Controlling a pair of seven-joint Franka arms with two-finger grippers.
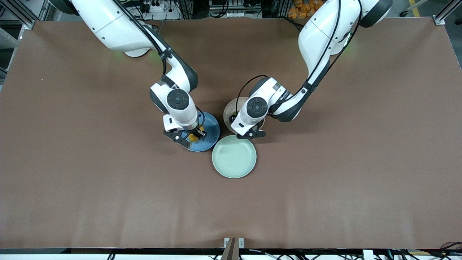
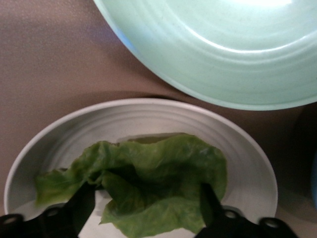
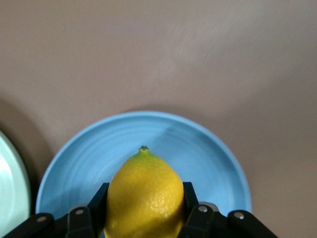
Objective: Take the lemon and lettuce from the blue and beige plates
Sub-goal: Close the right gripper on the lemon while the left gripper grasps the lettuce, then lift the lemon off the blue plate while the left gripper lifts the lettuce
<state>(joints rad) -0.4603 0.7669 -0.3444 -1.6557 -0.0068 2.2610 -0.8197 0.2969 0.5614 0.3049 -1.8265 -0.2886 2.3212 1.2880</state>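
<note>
High front camera looks down the whole counter (image 1: 72, 180); both wrist cameras sit close above plates, sharing the mint plate (image 1: 234, 161).

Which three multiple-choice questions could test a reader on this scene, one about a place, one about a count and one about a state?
1. Where is the lemon?
A. on the table
B. over the blue plate
C. in the mint-green plate

2. How many plates are visible?
A. two
B. three
C. four

3. How is the left gripper?
A. open, its fingers either side of the lettuce
B. shut on the lemon
C. waiting far from any plate

Answers: 1 B, the right gripper grips it above blue; 2 B, blue, beige plate, mint-green; 3 A, fingers apart over the leaf.
</note>
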